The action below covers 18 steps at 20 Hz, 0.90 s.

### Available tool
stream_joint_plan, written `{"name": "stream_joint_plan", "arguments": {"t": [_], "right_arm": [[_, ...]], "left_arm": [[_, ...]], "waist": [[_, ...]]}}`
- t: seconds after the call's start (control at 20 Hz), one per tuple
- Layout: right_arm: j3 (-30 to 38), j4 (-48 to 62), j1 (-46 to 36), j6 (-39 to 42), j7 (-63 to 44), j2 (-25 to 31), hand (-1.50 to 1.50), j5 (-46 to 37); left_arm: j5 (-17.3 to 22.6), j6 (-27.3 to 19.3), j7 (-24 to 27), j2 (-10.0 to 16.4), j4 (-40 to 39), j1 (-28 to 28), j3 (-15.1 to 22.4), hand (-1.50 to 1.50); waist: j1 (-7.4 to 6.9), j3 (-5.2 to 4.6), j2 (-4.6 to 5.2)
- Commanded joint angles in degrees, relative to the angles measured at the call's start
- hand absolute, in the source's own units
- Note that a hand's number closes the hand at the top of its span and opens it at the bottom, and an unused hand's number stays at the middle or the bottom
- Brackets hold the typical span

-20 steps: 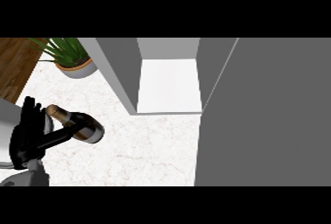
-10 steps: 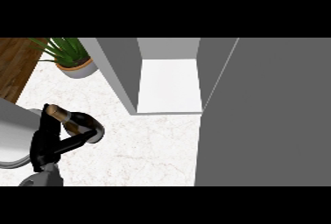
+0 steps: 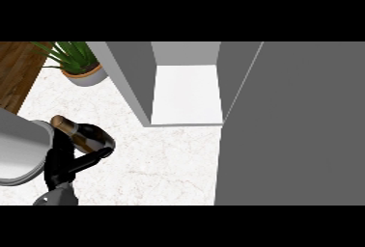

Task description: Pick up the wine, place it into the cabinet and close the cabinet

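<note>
Now the left hand [image 3: 58,161], its fingers [image 3: 98,154] spread a second ago, closes in on the wine bottle [image 3: 89,137] standing on the bench [image 3: 164,164], apart from the open cabinet [image 3: 132,72]; its gold label's writing is unreadable.

The left robot hand [image 3: 63,161] hides the near side of the wine bottle [image 3: 84,136]; the plant [image 3: 70,54] has its leaf tips cut off at the far edge; the cabinet door [image 3: 292,125] runs out of view at the right edge.
</note>
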<state>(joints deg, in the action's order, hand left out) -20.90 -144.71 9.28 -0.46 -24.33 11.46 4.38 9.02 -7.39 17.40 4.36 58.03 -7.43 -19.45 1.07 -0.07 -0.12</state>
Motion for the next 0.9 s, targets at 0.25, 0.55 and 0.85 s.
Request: {"name": "stream_joint_plan", "arguments": {"t": [0.25, 0.55, 0.85], "right_arm": [[0.7, -13.85, 0.77, -1.72, -7.03, 0.65, -1.5, 3.45], [0.91, -13.27, 3.61, -1.02, -5.91, 1.4, -1.5, 3.81], [4.26, -13.56, 1.0, 0.29, -7.13, 2.49, -1.5, 6.1]], "left_arm": [[5.89, 2.81, 7.43, -3.08, -8.71, -3.72, -3.99, -1.5], [9.91, 4.57, 8.92, -2.89, -11.4, -7.2, -6.35, -1.5], [10.69, 6.96, 10.55, -1.58, -17.11, -10.12, -6.48, -1.5]], "waist": [[-0.02, -0.04, 0.02], [-0.13, 0.02, 0.01], [0.04, 0.02, 0.11]]}}
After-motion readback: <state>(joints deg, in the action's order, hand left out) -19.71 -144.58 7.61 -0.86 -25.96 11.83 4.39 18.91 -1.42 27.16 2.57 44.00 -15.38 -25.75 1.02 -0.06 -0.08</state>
